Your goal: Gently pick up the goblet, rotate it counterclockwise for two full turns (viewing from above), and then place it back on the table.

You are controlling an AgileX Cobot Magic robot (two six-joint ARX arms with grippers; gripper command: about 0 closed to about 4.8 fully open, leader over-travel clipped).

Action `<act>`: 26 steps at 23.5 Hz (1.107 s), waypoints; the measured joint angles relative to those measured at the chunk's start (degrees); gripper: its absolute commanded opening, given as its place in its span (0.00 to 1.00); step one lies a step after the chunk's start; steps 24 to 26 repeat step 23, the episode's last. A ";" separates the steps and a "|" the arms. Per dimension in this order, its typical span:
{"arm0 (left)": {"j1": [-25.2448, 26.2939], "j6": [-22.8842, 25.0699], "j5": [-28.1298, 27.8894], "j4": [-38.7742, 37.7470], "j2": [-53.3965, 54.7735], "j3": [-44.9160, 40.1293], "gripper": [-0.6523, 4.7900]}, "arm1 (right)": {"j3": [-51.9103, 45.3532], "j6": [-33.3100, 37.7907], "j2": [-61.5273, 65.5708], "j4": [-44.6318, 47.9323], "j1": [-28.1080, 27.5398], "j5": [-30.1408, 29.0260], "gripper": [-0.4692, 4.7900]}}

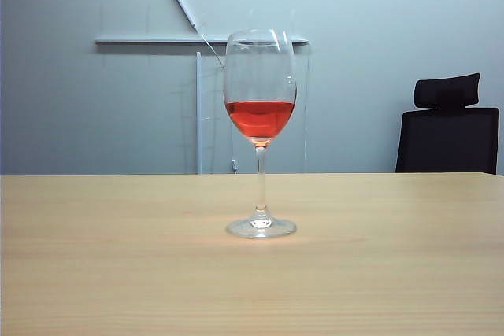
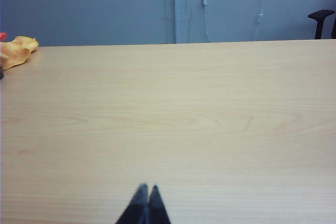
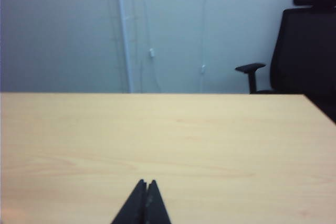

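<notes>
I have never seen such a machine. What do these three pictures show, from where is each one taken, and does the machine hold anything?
It is a robot with two arms, each ending in a two-finger claw. One camera stands off the arms and faces the table; on it stands the goblet, upright, with red liquid. No arm shows there. The other two cameras sit on the wrists. The left claw and the right claw are both shut and empty, above bare wood. A yellow cloth lies at the table's edge; a black chair stands behind.
</notes>
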 measured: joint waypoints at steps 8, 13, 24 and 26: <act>0.00 0.00 0.00 0.00 0.02 0.00 0.11 | -0.07 0.09 0.00 -4.13 0.33 -0.35 0.09; 0.00 0.00 0.00 0.00 0.02 0.00 0.11 | -0.07 0.09 0.00 -4.13 0.37 -0.42 0.09; 0.00 0.00 0.00 0.00 0.04 0.00 0.11 | -0.07 0.09 0.00 -4.13 0.37 -0.44 0.09; 0.00 0.00 0.00 0.00 0.04 0.00 0.11 | -0.07 0.09 0.00 -4.13 0.37 -0.44 0.09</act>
